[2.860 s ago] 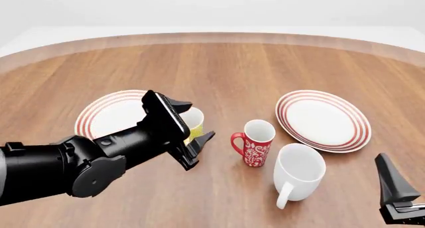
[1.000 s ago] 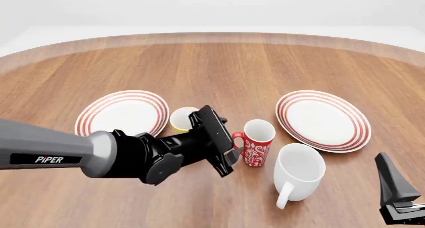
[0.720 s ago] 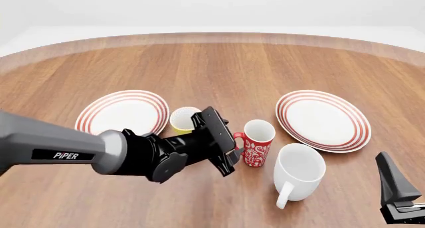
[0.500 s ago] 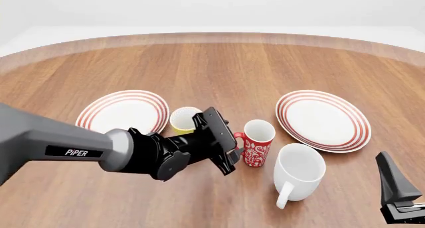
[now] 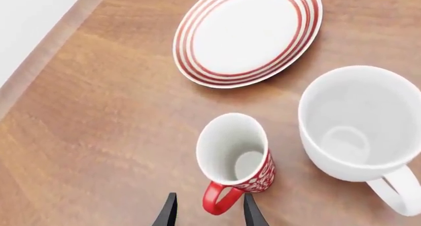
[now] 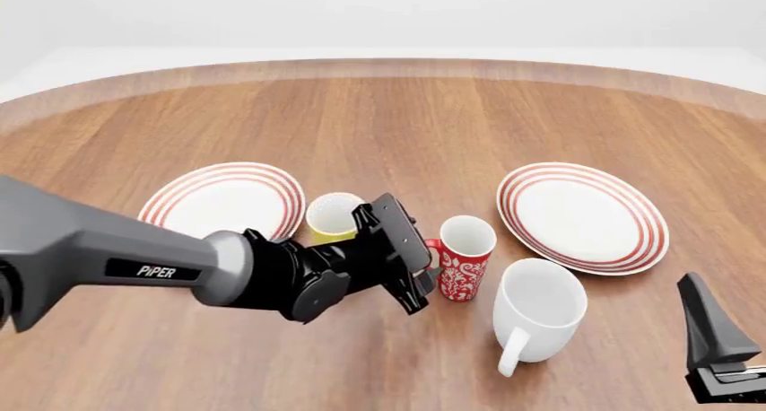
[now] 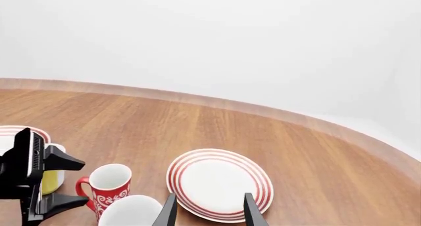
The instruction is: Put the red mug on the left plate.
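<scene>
The red mug [image 6: 465, 260] stands upright on the wood between the yellow mug and the white mug, its handle turned left. My left gripper [image 6: 421, 267] is open right at that handle. In the left wrist view the red handle [image 5: 219, 201] sits between the two fingertips of the left gripper [image 5: 209, 215], and I see no contact. The left plate [image 6: 221, 201] lies bare behind the left arm. My right gripper [image 6: 716, 357] rests low at the front right, and its fingers [image 7: 168, 210] stand apart and hold nothing.
A yellow mug [image 6: 330, 215] stands just right of the left plate, close behind my left wrist. A large white mug [image 6: 537, 310] sits just front-right of the red mug. The right plate [image 6: 583, 216] lies beyond it.
My left arm has swung from beside the yellow mug over to the red mug. Over the last second it crept slightly farther right, bringing its fingers around the handle. The mugs have not moved.
</scene>
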You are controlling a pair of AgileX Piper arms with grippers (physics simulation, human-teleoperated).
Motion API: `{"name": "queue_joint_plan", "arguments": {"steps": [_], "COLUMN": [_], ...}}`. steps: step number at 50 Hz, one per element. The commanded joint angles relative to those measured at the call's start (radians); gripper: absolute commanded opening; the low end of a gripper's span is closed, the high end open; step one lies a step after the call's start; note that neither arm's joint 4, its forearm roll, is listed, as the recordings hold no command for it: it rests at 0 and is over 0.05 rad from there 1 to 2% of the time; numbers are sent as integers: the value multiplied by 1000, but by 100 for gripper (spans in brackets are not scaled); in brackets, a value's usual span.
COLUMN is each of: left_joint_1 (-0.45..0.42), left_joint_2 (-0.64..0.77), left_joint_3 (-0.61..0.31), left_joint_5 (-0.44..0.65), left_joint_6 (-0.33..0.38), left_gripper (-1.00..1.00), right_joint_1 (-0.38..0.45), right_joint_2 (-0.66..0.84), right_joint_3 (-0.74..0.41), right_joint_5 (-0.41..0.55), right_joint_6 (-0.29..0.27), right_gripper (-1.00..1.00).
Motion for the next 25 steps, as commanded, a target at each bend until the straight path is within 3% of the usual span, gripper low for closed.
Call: {"name": "queue_joint_plan", "arguments": {"steps": [1,14,15,25], "left_joint_1": [0,-7,-9,-15], "left_joint_2": [13,14,12,5], "left_joint_3": [-14,-24,-22,-10], "left_joint_5": [5,15,14,9], "left_joint_6": [-1,-4,-5,-9], "left_gripper": [100,100,-100,-100], "right_joint_1": [-1,-1,-1,-1], "right_joint_2": [0,0,0,0], "right_joint_3": [-3,-8,-9,2], "right_joint_5": [1,3,4,-8], "right_joint_6": [0,-2,-2,-2], "right_gripper": [100,100,100,100]}}
